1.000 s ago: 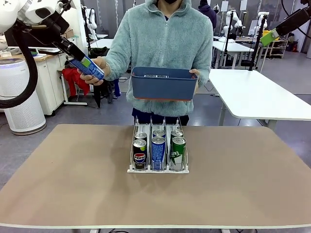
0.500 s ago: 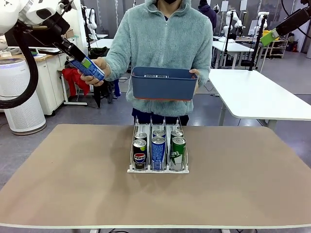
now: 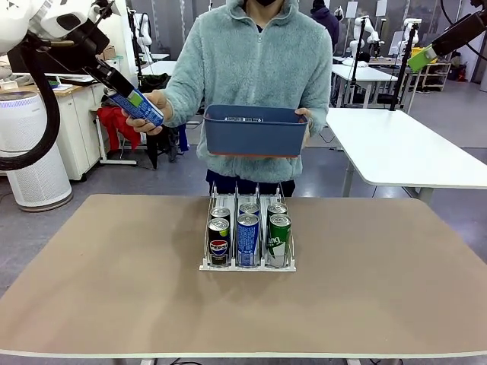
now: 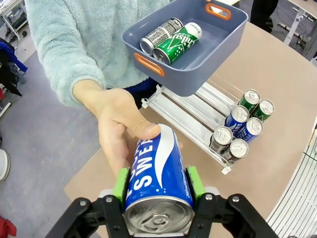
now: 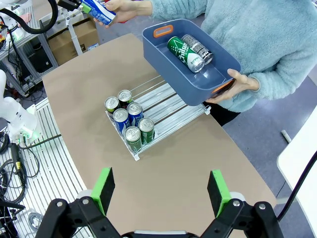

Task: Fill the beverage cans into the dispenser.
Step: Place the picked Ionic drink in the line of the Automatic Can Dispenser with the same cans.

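The slim blue aluminium can with white lettering and a silver top (image 4: pixel 158 173) is in the air, high to the left of and beyond the clear three-lane wire-divided dispenser (image 3: pixel 247 267). It is clamped between the green pads of the left gripper (image 4: pixel 158 187), and the person's hand (image 4: pixel 119 131) wraps its far end. Six cans stand upright at the dispenser's front lip: a black Pepsi can (image 3: pixel 219 245), a second blue can (image 3: pixel 248 239) and a green can (image 3: pixel 279 239), with one more behind each. Above the dispenser's far end the person holds a dark blue rectangular plastic bin with orange handles (image 3: pixel 255 133); a green-and-white can (image 4: pixel 177 43) and a black-and-silver can (image 4: pixel 159 33) lie on their sides in it. The right gripper (image 5: pixel 161 191) hangs high off to the dispenser's right, pads spread wide around nothing. Against half a second ago, the bin sits slightly further left; the held can and left gripper are where they were
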Motion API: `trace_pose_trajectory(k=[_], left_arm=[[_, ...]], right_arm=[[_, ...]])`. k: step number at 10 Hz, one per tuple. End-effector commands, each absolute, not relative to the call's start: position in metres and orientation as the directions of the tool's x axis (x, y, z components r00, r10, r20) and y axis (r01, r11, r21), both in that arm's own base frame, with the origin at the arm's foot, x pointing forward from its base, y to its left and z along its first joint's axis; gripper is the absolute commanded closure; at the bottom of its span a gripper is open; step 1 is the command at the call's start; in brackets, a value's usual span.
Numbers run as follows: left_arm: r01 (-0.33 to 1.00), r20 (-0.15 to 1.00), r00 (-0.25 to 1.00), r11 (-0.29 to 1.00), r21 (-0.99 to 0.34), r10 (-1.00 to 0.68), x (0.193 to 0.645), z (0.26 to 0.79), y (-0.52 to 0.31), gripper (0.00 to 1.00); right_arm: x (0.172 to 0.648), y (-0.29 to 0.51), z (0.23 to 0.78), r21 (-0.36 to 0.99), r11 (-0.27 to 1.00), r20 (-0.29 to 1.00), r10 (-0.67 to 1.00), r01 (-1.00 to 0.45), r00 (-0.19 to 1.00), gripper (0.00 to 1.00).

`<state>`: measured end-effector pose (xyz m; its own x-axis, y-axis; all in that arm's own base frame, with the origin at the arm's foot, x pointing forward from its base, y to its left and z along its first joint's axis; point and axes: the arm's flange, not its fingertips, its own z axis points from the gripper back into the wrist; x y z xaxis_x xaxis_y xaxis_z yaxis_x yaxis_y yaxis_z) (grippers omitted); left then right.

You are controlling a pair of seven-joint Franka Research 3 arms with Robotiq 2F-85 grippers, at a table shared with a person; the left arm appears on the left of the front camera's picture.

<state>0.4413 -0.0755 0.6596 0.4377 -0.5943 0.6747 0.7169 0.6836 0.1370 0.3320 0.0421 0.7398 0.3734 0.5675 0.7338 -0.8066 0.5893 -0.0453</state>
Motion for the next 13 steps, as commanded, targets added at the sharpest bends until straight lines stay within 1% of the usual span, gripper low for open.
trace_pose_trajectory(k=[1,13], left_arm=[[0.715,0.676,0.439,0.686,0.136,-0.592,0.4410,0.6602,-0.0740,1.00],[0.715,0.676,0.439,0.686,0.136,-0.592,0.4410,0.6602,-0.0740,1.00]], right_arm=[[0.3315,0.0431,0.7392,-0.046,0.589,0.732,0.570,-0.807,0.374,0.00],[0.3315,0.0431,0.7392,-0.046,0.589,0.732,0.570,-0.807,0.374,0.00]])
